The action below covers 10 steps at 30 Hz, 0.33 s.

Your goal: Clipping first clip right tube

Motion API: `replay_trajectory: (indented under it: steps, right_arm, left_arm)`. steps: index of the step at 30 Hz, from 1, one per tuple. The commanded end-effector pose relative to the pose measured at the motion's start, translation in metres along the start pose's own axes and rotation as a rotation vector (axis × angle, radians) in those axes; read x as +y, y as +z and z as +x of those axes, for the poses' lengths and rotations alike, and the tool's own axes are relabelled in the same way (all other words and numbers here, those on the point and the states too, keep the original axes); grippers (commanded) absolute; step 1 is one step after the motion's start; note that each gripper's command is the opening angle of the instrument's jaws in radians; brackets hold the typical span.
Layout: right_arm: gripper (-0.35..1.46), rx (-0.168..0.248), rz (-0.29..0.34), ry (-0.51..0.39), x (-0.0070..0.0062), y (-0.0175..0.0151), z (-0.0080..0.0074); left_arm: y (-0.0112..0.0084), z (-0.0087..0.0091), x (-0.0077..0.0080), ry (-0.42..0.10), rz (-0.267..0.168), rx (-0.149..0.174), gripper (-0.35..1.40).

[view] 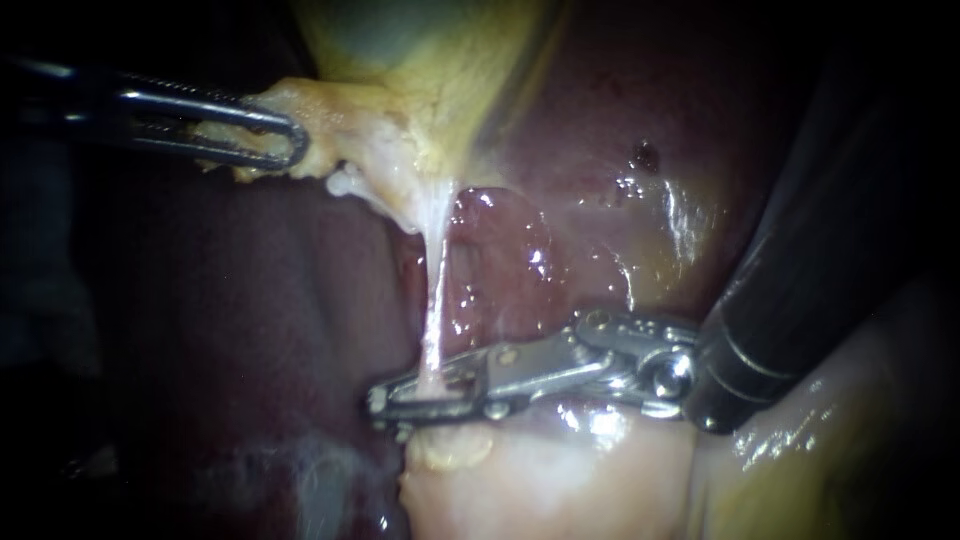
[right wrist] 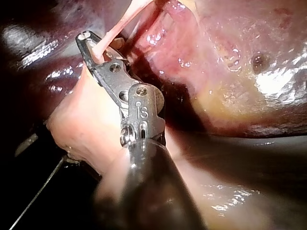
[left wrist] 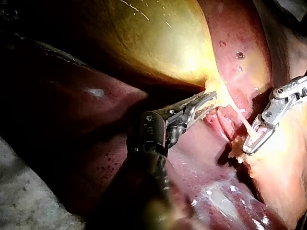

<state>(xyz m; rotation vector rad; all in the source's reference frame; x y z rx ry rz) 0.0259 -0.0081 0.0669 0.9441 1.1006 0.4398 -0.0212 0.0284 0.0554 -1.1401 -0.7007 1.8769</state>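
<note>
A thin pale tube (view: 435, 290) runs taut from the yellow gallbladder's (view: 430, 60) neck down to pale tissue. My right instrument (view: 385, 400) comes in from the right, low in the endoscope view. Its metal jaws lie together across the tube's lower end, shut on it. The same grip shows in the right wrist view (right wrist: 86, 40), with the tube (right wrist: 122, 21) running ahead. My left instrument (view: 295, 140) is at the upper left, its jaws shut on the pale tissue at the gallbladder's neck and holding it to the left. In the left wrist view, these jaws (left wrist: 211, 98) grip just under the gallbladder (left wrist: 144, 38).
Dark red liver (view: 620, 200) lies behind the tube and to both sides. A pale fatty mound (view: 540, 480) sits right under my right instrument's jaws. A small dark spot (view: 645, 155) marks the liver at upper right. My right instrument's dark shaft (view: 800, 300) fills the right side.
</note>
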Motion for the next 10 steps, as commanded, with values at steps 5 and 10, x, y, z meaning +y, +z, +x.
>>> replay_trajectory:
  steps: [5,10]
  right_arm:
    - [-0.35,0.001,-0.001,0.000,0.0002,0.0000,0.0000]
    - [-0.35,0.000,0.000,-0.001,0.0001,0.0000,0.0000]
  left_arm:
    - [0.0000,0.0000,0.0000,0.000,0.000,0.000,-0.35]
    - [0.0000,0.0000,0.0000,0.000,0.000,0.000,-0.35]
